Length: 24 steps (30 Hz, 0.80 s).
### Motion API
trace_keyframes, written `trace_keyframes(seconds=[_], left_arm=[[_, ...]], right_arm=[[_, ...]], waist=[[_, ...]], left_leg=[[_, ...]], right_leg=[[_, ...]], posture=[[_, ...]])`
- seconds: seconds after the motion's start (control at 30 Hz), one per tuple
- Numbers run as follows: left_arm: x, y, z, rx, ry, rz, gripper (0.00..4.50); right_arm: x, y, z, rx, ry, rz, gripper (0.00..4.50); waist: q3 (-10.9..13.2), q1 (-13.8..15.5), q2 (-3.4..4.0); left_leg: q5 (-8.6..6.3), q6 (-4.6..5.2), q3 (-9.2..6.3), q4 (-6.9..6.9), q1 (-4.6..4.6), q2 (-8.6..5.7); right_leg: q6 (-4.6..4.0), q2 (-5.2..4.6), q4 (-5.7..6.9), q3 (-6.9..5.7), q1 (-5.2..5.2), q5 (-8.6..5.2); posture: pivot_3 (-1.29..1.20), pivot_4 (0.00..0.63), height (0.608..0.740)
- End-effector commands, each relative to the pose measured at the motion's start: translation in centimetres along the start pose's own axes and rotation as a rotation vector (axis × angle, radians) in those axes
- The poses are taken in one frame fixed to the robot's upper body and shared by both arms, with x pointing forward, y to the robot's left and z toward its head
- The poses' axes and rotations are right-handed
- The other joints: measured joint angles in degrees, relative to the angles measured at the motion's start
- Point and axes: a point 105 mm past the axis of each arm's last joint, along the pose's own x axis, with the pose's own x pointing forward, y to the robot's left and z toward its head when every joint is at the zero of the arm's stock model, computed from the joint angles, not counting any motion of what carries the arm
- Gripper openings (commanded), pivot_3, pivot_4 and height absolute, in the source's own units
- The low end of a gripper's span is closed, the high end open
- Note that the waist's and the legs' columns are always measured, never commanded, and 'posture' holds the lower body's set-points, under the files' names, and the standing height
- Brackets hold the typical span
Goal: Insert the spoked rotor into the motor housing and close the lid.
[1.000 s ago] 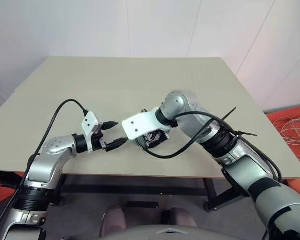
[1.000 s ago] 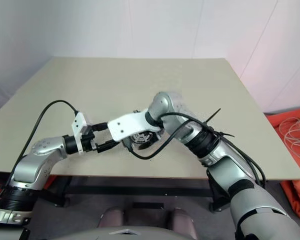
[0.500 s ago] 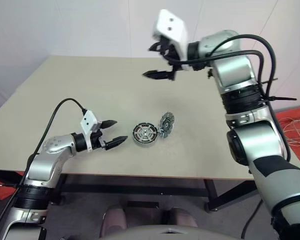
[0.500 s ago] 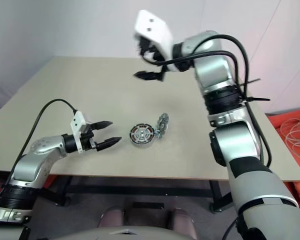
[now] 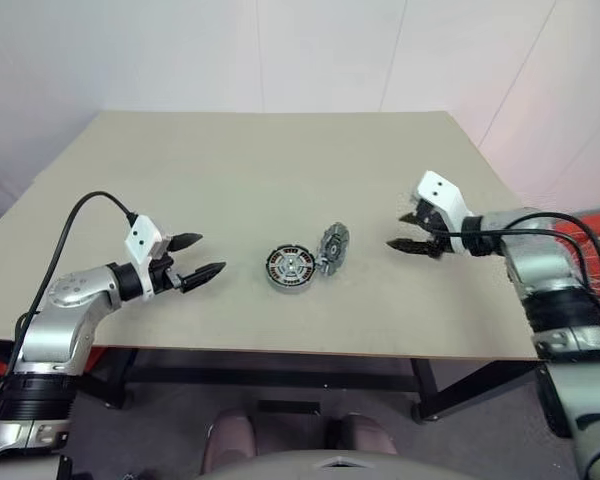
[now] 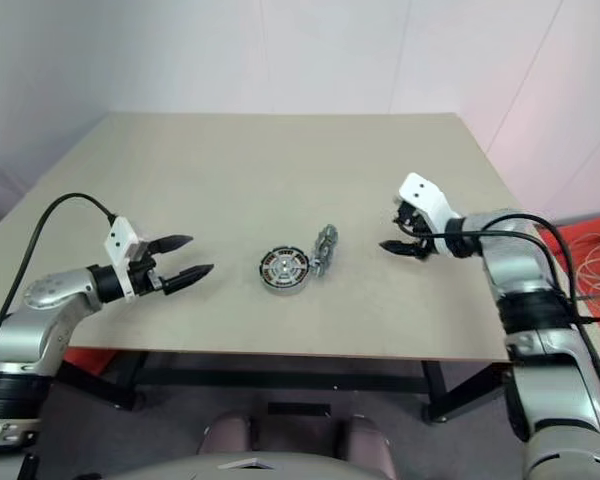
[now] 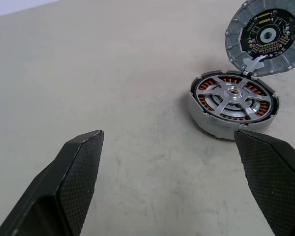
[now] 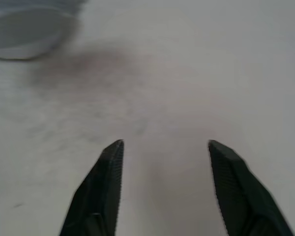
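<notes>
Copper-brown windings are seen inside the motor housing (image 7: 233, 109), which lies flat on the table (image 5: 280, 170) near the middle of the near edge. A silver spoked piece, taken to be the spoked rotor (image 7: 234, 94), is already seated in the shell around the hub; its black ring cannot be made out. The lid (image 7: 265, 37) is propped on edge against the housing's far right side, tilted, with its ribbed ring and dark centre turned toward the left claw.

The left gripper (image 5: 202, 257) is held well above the table toward the near left corner, well apart from the housing, its fingers spread wide with nothing between them. The right gripper (image 5: 408, 231) is held over the right side of the table, apart from the lid, its fingers parted about halfway and empty, as bare table is seen between them in the right wrist view.

Insertion is judged done; closing the lid is the step in hand and is not yet begun. For the next move, the leaning lid must be pushed over with the right gripper's shut fingers so that it lies flat, squarely on the housing, perhaps with the shell steadied by the left claw.
</notes>
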Motion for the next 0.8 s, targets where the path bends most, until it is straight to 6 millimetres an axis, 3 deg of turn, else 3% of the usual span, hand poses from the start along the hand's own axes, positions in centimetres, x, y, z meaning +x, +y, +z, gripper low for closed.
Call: trace_keyframes(seconds=[0.03,0.2,0.53,0.8], left_arm=[[-0.5,0.6,0.8,0.034,-0.025,0.031,4.50],[-0.3,0.6,0.7,0.037,-0.027,0.039,4.50],[-0.4,0.3,0.7,0.032,-0.031,0.047,4.50],[-0.1,-0.1,0.9,0.032,-0.035,0.036,4.50]], right_arm=[[-0.1,1.9,1.6,-0.046,-0.053,0.100,1.74],[0.7,3.7,2.0,-0.018,-0.110,0.183,0.03],[3.3,4.8,4.5,-0.077,-0.203,0.208,0.03],[4.4,5.5,8.4,-0.142,-0.299,0.244,0.03]], waist=[[0.00,0.06,0.00],[0.00,0.71,-0.01],[-0.01,0.79,-0.01],[-0.01,0.74,-0.02]], left_leg=[[0.00,0.00,0.00,0.00,0.05,0.00],[0.00,0.01,0.00,0.09,0.10,-0.04],[0.00,0.01,-0.03,0.05,0.06,-0.03],[0.00,0.01,-0.03,0.03,0.06,-0.03]], right_leg=[[0.01,0.00,0.00,0.00,0.04,-0.01],[0.04,-0.06,-0.04,0.01,0.15,-0.02],[0.03,-0.06,-0.01,0.00,0.10,-0.01],[0.02,-0.06,0.00,0.00,0.09,-0.01]], posture=[[0.00,0.000,0.740],[0.00,0.000,0.740],[0.00,0.000,0.740],[0.00,0.000,0.740]])
